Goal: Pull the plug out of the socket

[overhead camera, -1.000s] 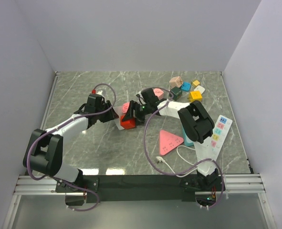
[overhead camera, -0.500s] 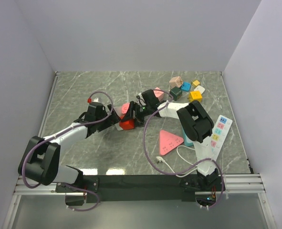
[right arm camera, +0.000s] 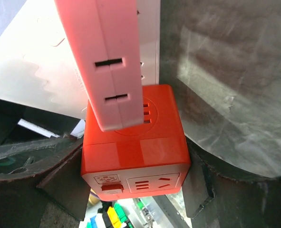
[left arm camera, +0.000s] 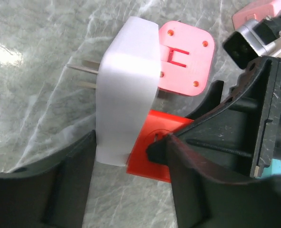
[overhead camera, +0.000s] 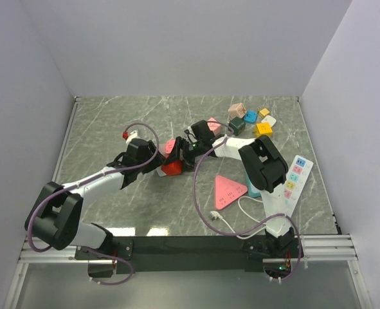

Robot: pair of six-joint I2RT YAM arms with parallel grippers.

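A red socket cube (overhead camera: 171,168) lies mid-table with a pink plug (overhead camera: 170,147) beside it. My right gripper (overhead camera: 180,156) is shut on the cube; in the right wrist view the cube (right arm camera: 135,161) sits between both fingers with the pink plug (right arm camera: 107,71) in front of it. A white adapter (left arm camera: 126,80) with bare prongs lies against the cube (left arm camera: 154,152), beside the pink plug (left arm camera: 185,57). My left gripper (left arm camera: 123,147) is open, its jaws either side of the adapter's near end. It shows left of the cube in the top view (overhead camera: 151,161).
Several coloured socket cubes (overhead camera: 251,119) sit at the back right. A pink triangular socket (overhead camera: 228,190) and a white power strip (overhead camera: 294,179) lie at the right, with a white cable (overhead camera: 228,222) near the front edge.
My left gripper has barely moved, still at the red cube and white adapter. The right gripper has kept its hold on the cube.
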